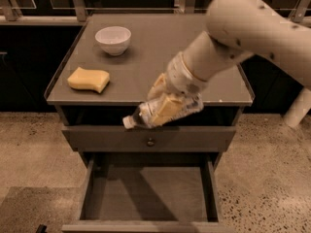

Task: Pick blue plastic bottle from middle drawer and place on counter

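Counter (146, 67) fills the top of my view, and below it the middle drawer (150, 193) stands pulled out. I see the gripper (165, 108) clamped on the blue plastic bottle (191, 106), held in the air at the counter's front edge, above the open drawer, tilted with its white cap (128, 123) pointing down-left. On the counter's left side, a yellow sponge (88, 79) and a white bowl (113, 39) sit apart.

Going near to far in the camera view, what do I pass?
Open middle drawer → closed drawer front with knob → gripper, shut on the blue plastic bottle over the counter front edge → yellow sponge → white bowl.
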### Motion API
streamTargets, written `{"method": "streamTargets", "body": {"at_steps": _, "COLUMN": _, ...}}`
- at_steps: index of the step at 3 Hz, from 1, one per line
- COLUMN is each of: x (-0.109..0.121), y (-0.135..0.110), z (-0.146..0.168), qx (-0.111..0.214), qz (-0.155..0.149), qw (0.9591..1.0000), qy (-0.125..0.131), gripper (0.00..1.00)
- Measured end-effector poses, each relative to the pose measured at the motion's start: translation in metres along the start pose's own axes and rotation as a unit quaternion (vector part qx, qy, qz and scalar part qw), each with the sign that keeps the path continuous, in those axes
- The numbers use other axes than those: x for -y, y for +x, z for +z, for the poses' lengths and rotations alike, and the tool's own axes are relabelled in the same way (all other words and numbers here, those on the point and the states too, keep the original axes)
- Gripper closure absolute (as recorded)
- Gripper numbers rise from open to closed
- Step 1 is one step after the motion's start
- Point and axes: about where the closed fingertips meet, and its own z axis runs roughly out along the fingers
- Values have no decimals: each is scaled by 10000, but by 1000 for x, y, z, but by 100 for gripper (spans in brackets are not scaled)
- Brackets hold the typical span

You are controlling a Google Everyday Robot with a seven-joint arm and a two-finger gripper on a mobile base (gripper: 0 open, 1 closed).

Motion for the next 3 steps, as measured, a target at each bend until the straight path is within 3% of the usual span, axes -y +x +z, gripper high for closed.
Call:
{"method": "streamTargets", "body": {"at_steps": 1, "x": 39, "y": -14, "z": 0, "qx": -170, "qz": -314, "qw": 9986, "qy": -392, "gripper": 100}}
{"method": "streamTargets", "body": {"at_steps": 2, "x": 80, "y": -14, "z": 6, "qx": 0, "qz": -465, "qw": 9969, "qy": -641, "gripper": 100}}
{"method": "streamTargets", "body": {"at_steps": 3, "x": 125, "y": -24, "z": -14, "qx": 685, "qz": -615, "qw": 9955, "qy": -242, "gripper": 100}}
